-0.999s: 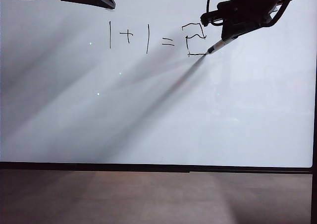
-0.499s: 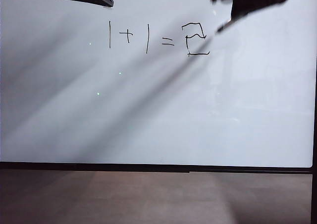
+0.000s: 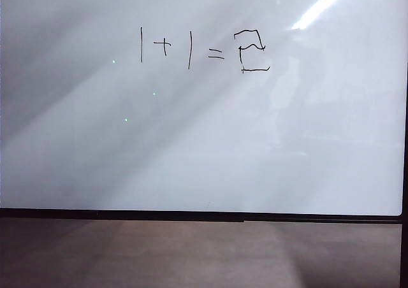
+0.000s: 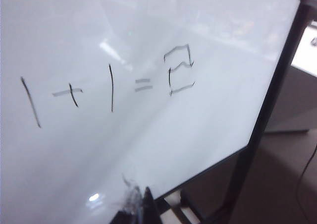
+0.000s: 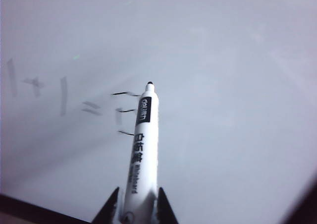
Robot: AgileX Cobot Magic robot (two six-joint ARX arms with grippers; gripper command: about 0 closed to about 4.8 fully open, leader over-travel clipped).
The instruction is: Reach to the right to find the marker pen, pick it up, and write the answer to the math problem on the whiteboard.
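Glossy whiteboard bearing math problem with boxy answer. Right end effector clenched around marker pen, off the board. Left end effector: shut, empty.

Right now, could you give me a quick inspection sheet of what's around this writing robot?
Surface: whiteboard, glossy, black frame, streaked with glare.
Job's things: math problem reads one plus one equals; an angular answer stands after the equals sign. Marker pen uncapped, tip off the board.
Clutter: nothing seen.
Grippers: right gripper shut on the marker pen, back from the board; left gripper only partly visible at the frame edge, shut on nothing. Neither shows in the exterior view.
Cables: thin cable beside the board stand.
Surroundings: brown floor below the board.
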